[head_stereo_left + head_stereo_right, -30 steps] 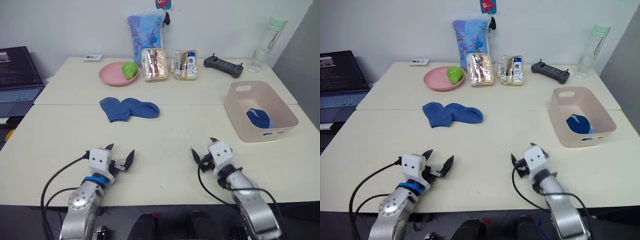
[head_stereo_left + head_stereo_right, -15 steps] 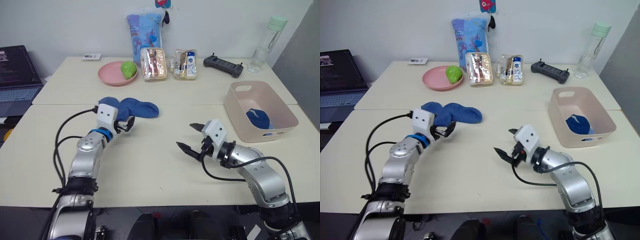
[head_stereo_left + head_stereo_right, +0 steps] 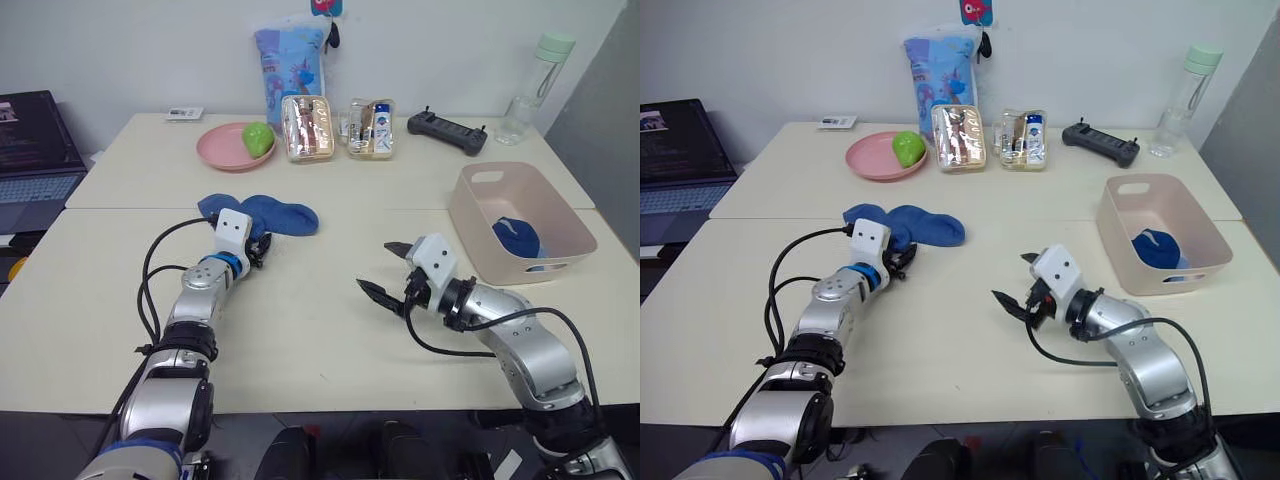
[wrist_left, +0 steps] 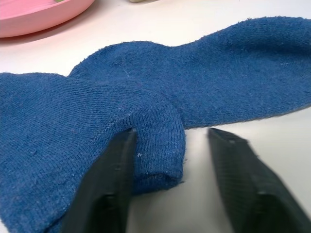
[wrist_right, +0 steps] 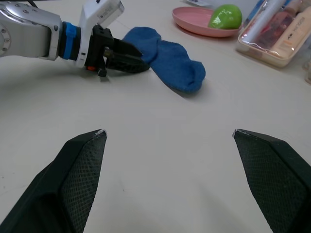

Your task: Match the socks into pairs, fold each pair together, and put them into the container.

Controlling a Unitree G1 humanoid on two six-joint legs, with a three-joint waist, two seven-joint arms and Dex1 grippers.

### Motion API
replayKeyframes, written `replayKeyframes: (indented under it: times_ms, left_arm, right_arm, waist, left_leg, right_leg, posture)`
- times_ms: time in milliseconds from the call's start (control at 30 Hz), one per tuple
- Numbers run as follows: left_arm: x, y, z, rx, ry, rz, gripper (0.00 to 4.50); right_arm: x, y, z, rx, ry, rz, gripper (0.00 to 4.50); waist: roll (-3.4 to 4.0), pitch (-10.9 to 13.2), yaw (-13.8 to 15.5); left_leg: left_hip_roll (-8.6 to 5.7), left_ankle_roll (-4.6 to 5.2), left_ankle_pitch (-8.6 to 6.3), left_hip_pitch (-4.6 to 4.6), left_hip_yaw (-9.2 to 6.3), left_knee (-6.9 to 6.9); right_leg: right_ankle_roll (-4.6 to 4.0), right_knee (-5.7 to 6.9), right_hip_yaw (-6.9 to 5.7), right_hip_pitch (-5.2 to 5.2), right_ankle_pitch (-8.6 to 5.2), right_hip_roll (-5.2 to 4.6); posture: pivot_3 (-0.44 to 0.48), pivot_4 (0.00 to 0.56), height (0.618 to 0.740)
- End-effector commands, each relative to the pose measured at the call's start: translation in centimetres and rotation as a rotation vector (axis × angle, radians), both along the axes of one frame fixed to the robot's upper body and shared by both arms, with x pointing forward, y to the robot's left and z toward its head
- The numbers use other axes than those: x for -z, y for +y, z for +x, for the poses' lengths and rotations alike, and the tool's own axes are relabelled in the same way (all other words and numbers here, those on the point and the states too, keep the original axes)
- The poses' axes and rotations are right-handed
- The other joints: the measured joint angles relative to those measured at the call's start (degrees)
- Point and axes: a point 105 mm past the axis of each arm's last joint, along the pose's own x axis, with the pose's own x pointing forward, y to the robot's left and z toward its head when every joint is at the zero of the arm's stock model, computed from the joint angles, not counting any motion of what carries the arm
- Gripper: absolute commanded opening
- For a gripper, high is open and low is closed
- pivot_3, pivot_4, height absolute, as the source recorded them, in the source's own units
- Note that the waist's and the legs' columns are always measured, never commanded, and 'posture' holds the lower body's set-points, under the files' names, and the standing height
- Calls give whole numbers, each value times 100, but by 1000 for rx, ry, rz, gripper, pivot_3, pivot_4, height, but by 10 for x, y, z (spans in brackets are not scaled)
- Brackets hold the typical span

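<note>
Two blue socks lie overlapping on the table, left of centre. My left gripper is at their near edge. In the left wrist view its fingers stand apart around a raised fold of sock; one finger touches the fold and the other is clear of it. My right gripper hovers open over bare table at centre right, pointing toward the socks, with nothing between its fingers. The pale pink container stands at the right with a folded blue sock bundle inside.
At the back stand a pink plate with a green fruit, two clear pouches, a patterned blue bag, a black controller and a bottle. A laptop sits at far left.
My left arm reached forward from the table's near edge to the socks, and its fingers narrowed around a fold. My right arm moved forward and turned toward the left.
</note>
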Motion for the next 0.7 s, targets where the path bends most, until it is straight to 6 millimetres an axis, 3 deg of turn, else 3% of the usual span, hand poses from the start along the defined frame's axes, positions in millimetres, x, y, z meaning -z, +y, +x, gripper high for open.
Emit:
replayKeyframes:
  times_ms: [33, 133, 333, 467, 600, 700]
  left_arm:
    - [-8, 7, 1, -32, -31, -28, 1100]
    - [-13, 12, -1, -40, -47, -34, 114]
    - [-33, 6, -20, 97, -79, -22, 51]
    - [-42, -25, -61, 397, -13, -13, 51]
    - [-40, -78, -122, 798, 154, -66, 51]
    - [-41, -104, -143, 954, 231, -101, 51]
  right_arm:
    - [-19, 2, -3, -9, -71, 27, 4500]
    - [-21, 0, -1, -3, -81, 20, 4500]
    - [-18, -12, 0, 29, -68, 24, 4500]
    - [-18, -17, -3, 16, -60, 15, 4500]
    - [-14, -28, -4, 29, -38, 5, 4500]
    - [-19, -39, -1, 47, -46, -7, 4500]
  waist:
    - [0, 0, -3]
    - [0, 0, -1]
    - [0, 0, -8]
    - [2, 1, -14]
    - [4, 2, 9]
    - [5, 3, 21]
  left_leg:
    - [0, 0, 0, 0, 0, 0]
    - [0, 0, 0, -2, 0, 0]
    - [1, -2, 1, -15, -8, 0]
    - [3, -11, 6, -28, -24, 1]
    - [0, -11, 6, -29, -24, 1]
    - [-5, -11, 6, -30, -26, 2]
  right_leg:
    - [0, 1, 0, -1, 0, 0]
    - [0, -1, 0, 0, 0, 0]
    - [0, -3, 4, -6, 0, -1]
    - [-1, -5, 5, -11, 0, -3]
    - [-6, -10, 2, -4, -2, -12]
    - [-6, -12, 1, -1, -2, -14]
  posture:
    - [0, 150, 740]
    - [0, 150, 740]
    - [0, 150, 740]
    - [0, 150, 740]
    - [0, 150, 740]
    - [0, 150, 740]
